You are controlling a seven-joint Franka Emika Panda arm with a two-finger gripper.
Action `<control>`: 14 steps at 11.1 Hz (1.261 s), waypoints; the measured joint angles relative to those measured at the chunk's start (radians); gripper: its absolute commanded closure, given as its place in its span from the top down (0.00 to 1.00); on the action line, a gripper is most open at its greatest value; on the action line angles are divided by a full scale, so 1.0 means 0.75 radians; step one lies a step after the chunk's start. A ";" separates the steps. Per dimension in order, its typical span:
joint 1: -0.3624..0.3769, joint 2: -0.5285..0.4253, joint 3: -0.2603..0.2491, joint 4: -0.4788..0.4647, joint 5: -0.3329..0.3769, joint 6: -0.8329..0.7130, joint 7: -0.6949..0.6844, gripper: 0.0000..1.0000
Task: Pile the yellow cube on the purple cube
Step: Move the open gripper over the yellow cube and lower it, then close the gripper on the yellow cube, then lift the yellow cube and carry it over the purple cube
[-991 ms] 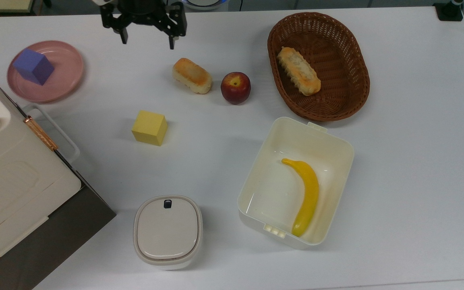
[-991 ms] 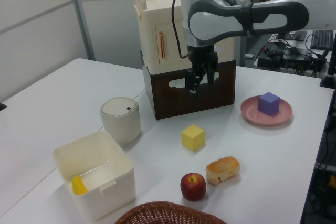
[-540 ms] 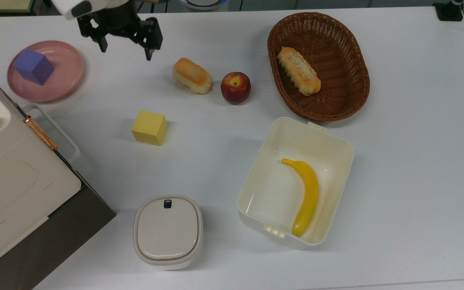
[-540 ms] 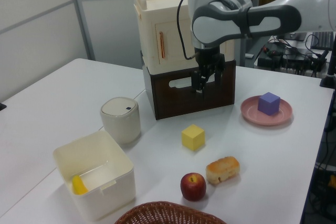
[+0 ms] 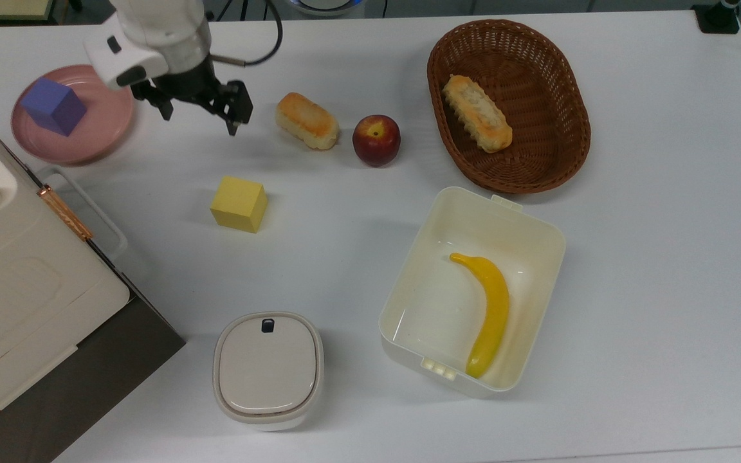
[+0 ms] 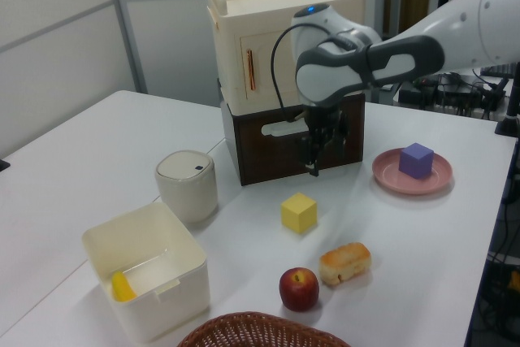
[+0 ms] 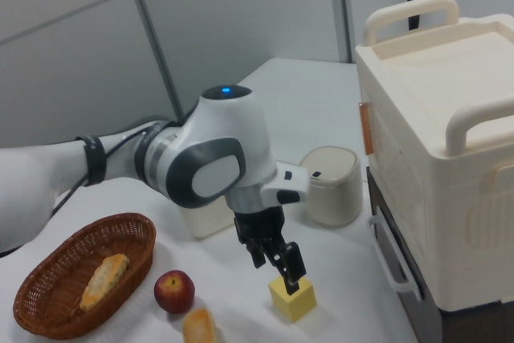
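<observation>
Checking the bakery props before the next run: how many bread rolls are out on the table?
2. One bread roll lies on the table beside the apple; the other roll sits inside the wicker basket. Nothing hints at others hidden.

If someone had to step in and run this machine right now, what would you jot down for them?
Gripper: open, empty, in the air above the table, short of the yellow cube.
Yellow cube: alone on the table, untouched.
Purple cube: on the pink plate, top free.
Done: nothing stacked.
Left: lower onto the yellow cube, grasp, carry it to the plate, set it on the purple cube.
</observation>
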 measured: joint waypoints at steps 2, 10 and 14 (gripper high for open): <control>0.002 0.055 0.003 -0.008 0.000 0.061 0.038 1.00; 0.020 0.262 0.066 -0.015 0.004 0.293 0.055 1.00; 0.020 0.299 0.085 -0.015 0.005 0.349 0.084 0.51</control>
